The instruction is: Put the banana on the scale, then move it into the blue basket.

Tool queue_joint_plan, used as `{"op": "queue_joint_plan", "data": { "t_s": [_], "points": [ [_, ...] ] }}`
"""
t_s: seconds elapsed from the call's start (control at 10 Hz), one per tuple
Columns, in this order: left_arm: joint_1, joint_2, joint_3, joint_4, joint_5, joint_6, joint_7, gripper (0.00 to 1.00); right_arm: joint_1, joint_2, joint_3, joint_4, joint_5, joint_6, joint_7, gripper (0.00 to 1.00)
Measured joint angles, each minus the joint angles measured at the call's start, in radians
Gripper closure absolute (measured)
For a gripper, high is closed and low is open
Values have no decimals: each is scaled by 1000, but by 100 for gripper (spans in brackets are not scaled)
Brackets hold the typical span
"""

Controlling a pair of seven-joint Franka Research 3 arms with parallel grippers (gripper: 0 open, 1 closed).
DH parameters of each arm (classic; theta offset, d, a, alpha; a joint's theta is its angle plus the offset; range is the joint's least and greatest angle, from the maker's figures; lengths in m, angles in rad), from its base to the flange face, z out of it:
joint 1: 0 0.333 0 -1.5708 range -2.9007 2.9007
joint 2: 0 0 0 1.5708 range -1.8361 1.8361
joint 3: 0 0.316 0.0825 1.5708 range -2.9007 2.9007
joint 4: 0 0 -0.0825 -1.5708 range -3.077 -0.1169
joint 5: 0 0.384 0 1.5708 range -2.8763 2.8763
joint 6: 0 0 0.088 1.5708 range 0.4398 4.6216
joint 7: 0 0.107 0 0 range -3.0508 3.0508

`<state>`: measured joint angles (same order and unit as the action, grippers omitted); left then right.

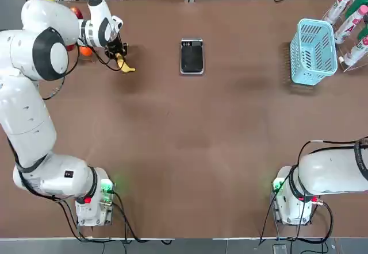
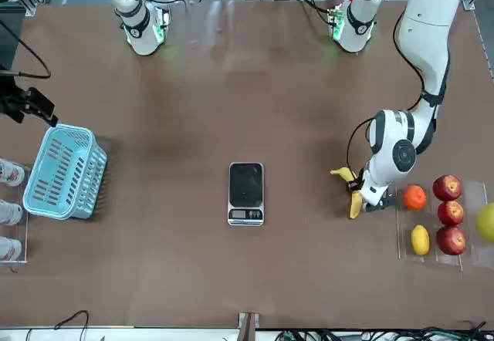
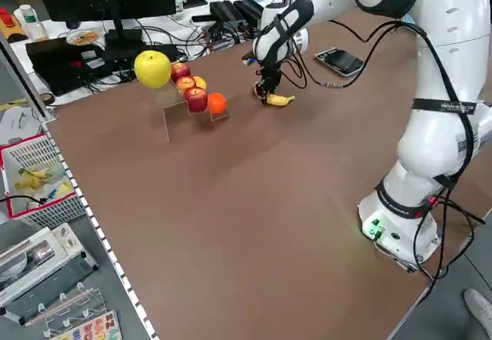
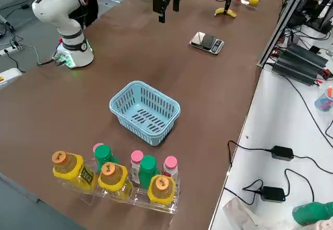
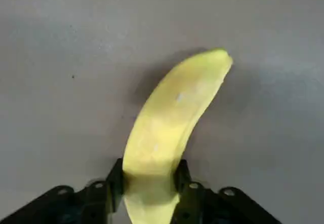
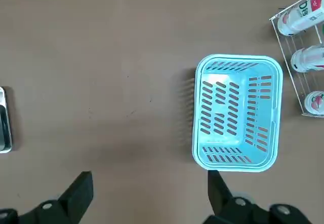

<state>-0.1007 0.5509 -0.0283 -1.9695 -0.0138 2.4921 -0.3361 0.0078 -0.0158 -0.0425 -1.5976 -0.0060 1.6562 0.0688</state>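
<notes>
The banana [image 1: 125, 65] lies on the brown table at the far left, a short way left of the scale [image 1: 191, 56]. My left gripper [image 1: 119, 56] reaches down over it, and in the left wrist view its fingers [image 5: 185, 183] press both sides of the banana [image 5: 172, 117] near its middle, shut on it. The banana still rests on the table [image 3: 278, 100]. The blue basket [image 1: 313, 52] stands at the far right. My right gripper [image 6: 149, 191] hangs high above the table with its fingers wide open, looking down on the blue basket [image 6: 237, 112].
A clear rack [image 2: 440, 217] with red apples, an orange, a lemon and a big yellow-green fruit stands just beyond the banana on the left. A rack of bottles [image 4: 117, 178] lines the table edge beside the basket. Cables lie along the far edge.
</notes>
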Motion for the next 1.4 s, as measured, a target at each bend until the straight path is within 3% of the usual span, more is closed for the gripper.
{"op": "queue_joint_plan", "data": {
  "t_s": [0.2, 0.4, 0.7, 1.0, 1.2, 1.4],
  "points": [
    [-1, -33, -3, 20, 0, -37, -46, 61, 1, 0, 0, 0, 1, 0, 0, 0],
    [-33, -119, -23, 54, 0, -175, -160, 62, 2, 0, 0, -1, 1, 0, 0, 0],
    [-214, -161, -45, 177, -2, -315, -458, 62, 3, 0, 0, -2, 1, 0, 0, 0],
    [-433, -30, -46, 370, -16, -317, -744, 62, 3, 0, 0, -3, 2, 1, 0, 0],
    [-502, 129, -44, 550, -47, -316, -843, 62, 3, 0, 0, -3, 2, 5, 0, 0],
    [-536, 238, -43, 643, -49, -309, -872, 62, 3, 0, 0, -3, 2, 6, 0, 0]
  ]
}}
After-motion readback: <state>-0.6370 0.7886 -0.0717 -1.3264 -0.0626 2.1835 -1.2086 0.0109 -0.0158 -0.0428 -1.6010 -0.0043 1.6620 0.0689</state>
